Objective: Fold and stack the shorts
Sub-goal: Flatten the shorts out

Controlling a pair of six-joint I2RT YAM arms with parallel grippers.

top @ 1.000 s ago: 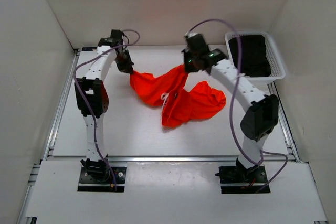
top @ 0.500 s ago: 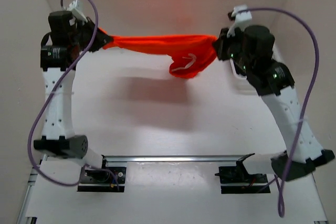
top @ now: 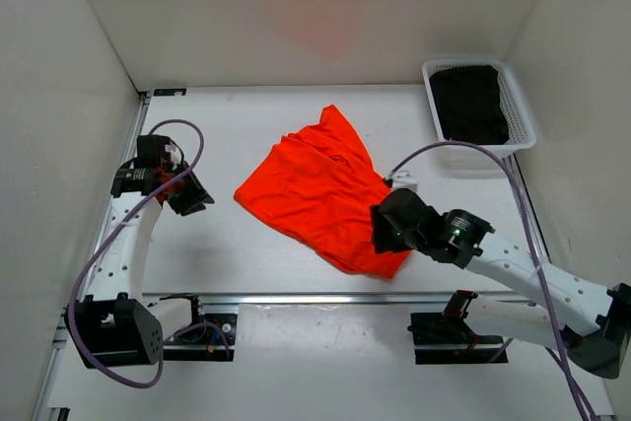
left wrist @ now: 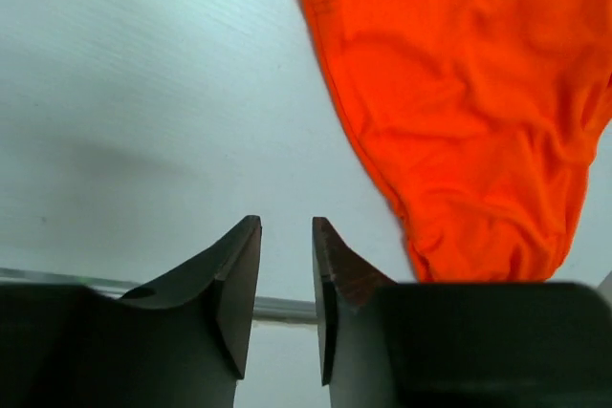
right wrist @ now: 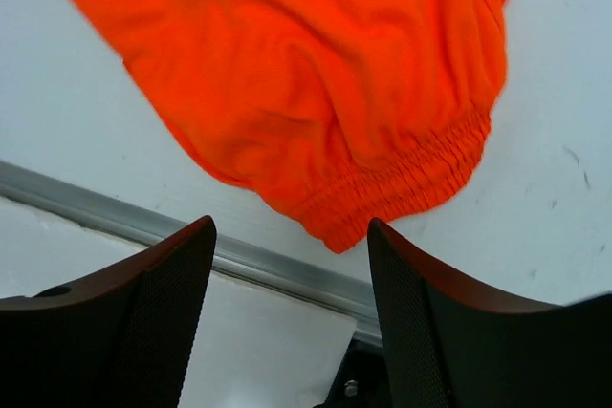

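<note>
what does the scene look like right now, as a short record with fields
shorts: orange-red, spread out on the table, touched by neither claw
waistband: at the near end, close to the front rail
left claw: empty, jaws a narrow gap apart, over bare table left of the shorts
right claw: empty, jaws wide apart, above the waistband end
basket: white, far right corner, dark cloth inside
folding: not yet begun
</note>
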